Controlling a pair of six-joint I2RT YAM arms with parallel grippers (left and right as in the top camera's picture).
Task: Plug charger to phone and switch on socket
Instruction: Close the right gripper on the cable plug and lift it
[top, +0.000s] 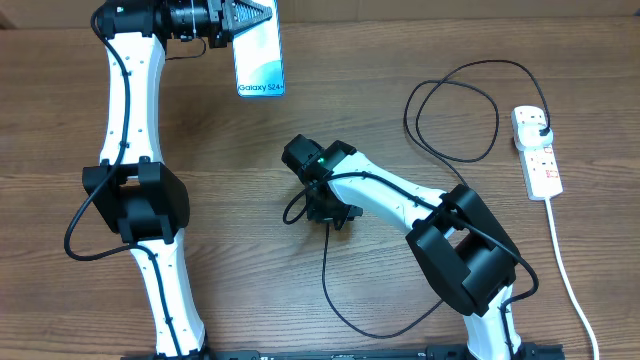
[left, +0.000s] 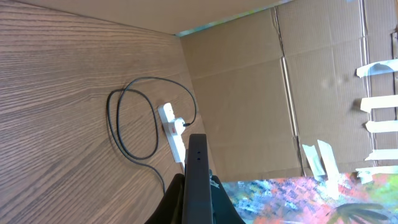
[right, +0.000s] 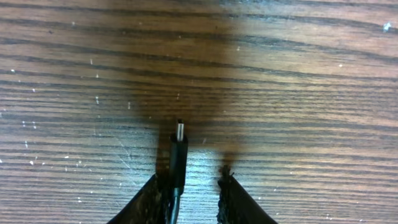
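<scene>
Charger (right: 178, 155), a long thin black cable with a small straight metal-tipped connector: the connector end lies flat on the brown wood-grain table (top: 400, 40), well apart from the socket (top: 537, 150), a white elongated plastic power strip with red-marked switches and a white cord. From there the cable runs in a wide loop to the socket, where its other end appears to be seated in the endmost outlet. The right gripper (right: 191, 179) is lowered over the connector with its jaws standing apart around it. One of its black fingers (right: 149, 202) lies against the connector's side and the other stands clear of it, so no clamped grip is shown. Phone (top: 259, 55), a slim rectangular smartphone with black edges and a lit light-blue screen: held at the side of the table opposite the socket, well apart from it. The left gripper (top: 250, 18) is clenched on one short end of the phone. The left wrist view shows the phone edge-on, apparently raised above the table. Progress, as judged: the charger's supply end looks plugged in, and phone and connector are each attended by an arm. Still to be done are securing the connector, mating it with the phone's port and pressing the socket's switch. Whether that switch is on cannot be told at this size.
</scene>
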